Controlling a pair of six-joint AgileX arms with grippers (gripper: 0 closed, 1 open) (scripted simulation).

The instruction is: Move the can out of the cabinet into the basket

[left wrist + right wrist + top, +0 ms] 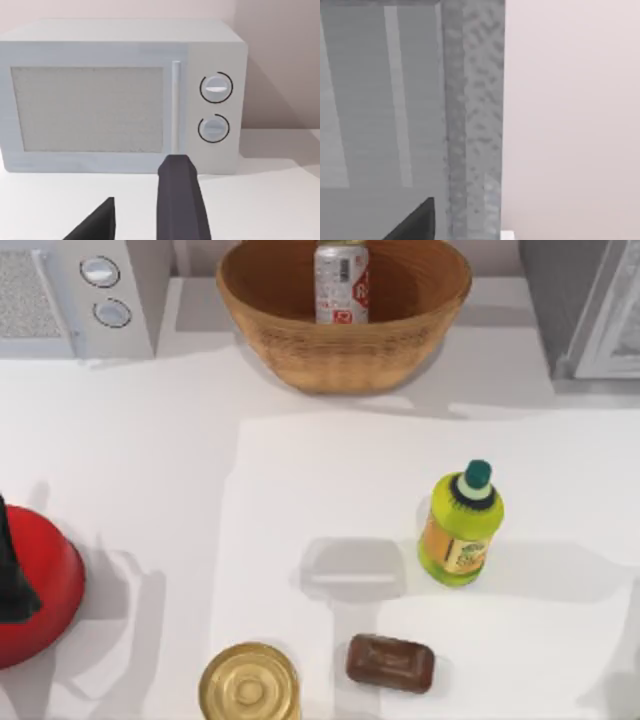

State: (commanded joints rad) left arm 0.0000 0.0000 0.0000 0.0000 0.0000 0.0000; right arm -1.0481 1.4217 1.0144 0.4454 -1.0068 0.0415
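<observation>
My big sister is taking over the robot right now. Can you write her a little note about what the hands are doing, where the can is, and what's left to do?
Left end effector: open, holding nothing, facing the white microwave at the table's back left.
Right end effector: one dark finger shows in the right wrist view, close to the grey cabinet; whether it is open or shut cannot be told.
The can stands upright inside the basket at the back middle of the table. The cabinet is at the back right.
Done: the can is in the basket.
Left: seemingly nothing but parking the arms.
</observation>
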